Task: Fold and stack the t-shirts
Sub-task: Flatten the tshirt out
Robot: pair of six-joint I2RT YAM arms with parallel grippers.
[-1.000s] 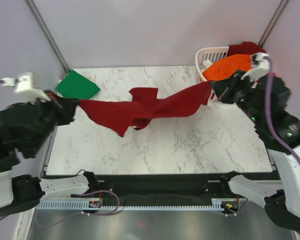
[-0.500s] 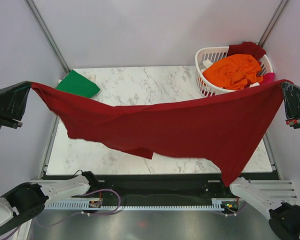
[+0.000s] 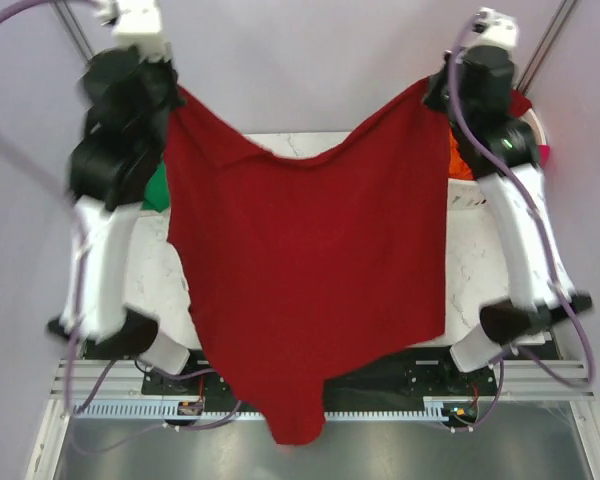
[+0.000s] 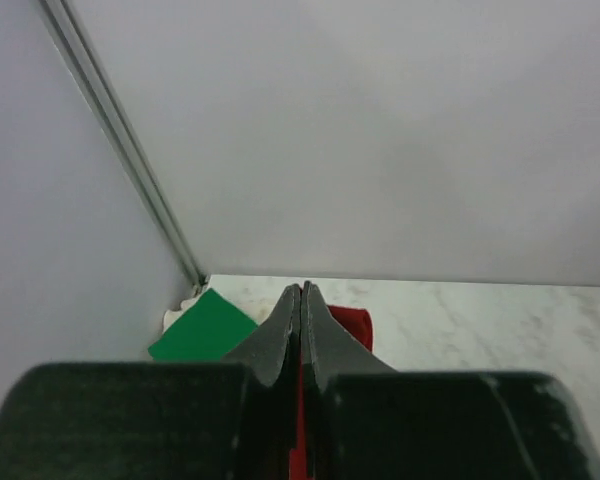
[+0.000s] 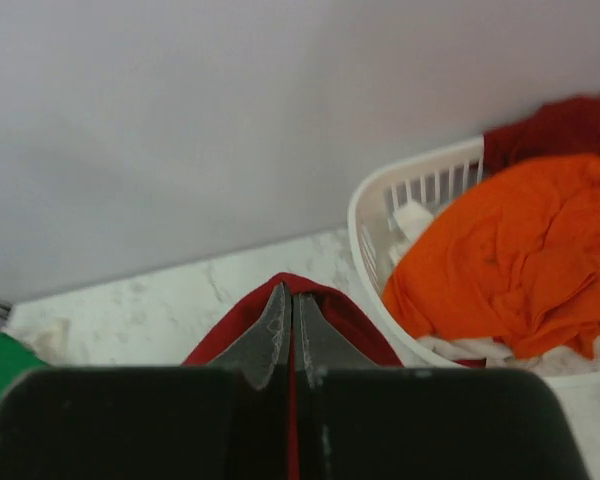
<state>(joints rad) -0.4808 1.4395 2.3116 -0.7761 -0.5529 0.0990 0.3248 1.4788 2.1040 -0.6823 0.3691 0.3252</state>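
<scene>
Up go both arms: half a second back they stood wide at 9 and 3 o'clock with the large dark red t-shirt [image 3: 300,290] stretched low between them. Now it hangs as a tall curtain across the middle of the top view.

The left arm [image 3: 115,150] stands high at 11 o'clock and the right arm [image 3: 490,90] high at 1 o'clock, each holding 1 upper corner. Between the 2 corners the top edge sags in a shallow dip near 12 o'clock. The cloth narrows as it falls and ends in a rounded tip at 6 o'clock, over the rail [image 3: 130,408] where the arms are bolted. It covers most of the worktop [image 3: 470,280], which shows only in strips at either side.

From the left wrist, the left jaws are pressed tight together, with red cloth pinched in the seam between them. Beyond them the bright green t-shirt [image 4: 202,328] lies flat on a pale cloth at 10 o'clock, by the corner post.

From the right wrist, the right jaws are clamped just as tight on red cloth. Out at 2 o'clock the white laundry basket [image 5: 420,185] holds the crumpled orange t-shirt [image 5: 510,250]. Another dark red t-shirt [image 5: 560,125] sits at its far rim. In the top view a sliver of the pink t-shirt [image 3: 546,152] peeks out past the right arm.
</scene>
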